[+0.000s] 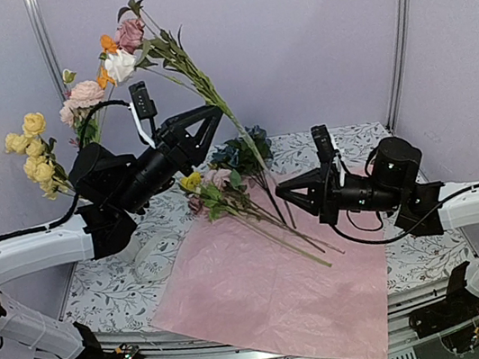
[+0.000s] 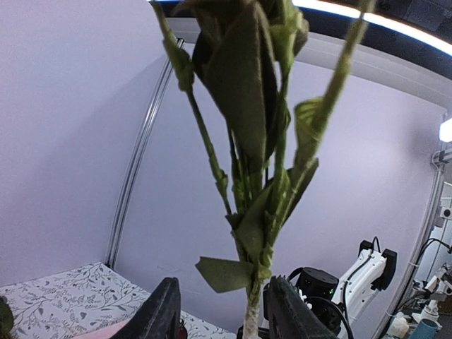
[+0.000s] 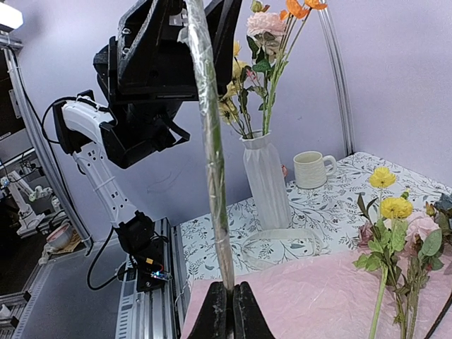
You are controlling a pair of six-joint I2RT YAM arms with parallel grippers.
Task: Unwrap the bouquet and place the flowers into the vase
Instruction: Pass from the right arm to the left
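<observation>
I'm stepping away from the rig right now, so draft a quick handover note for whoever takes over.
Right gripper: shut on the low end of a flower stem.
Left gripper: open, fingers either side of that stem higher up.
The vase holds several blooms. More flowers lie on the flattened pink wrapping paper.
Done: bouquet unwrapped, some stems in the vase.
Left: the held stem and those on the paper.

Vase (image 3: 267,180) behind left arm (image 1: 121,180) in top view; stem (image 3: 212,176) blooms beyond wrist views' edges
</observation>
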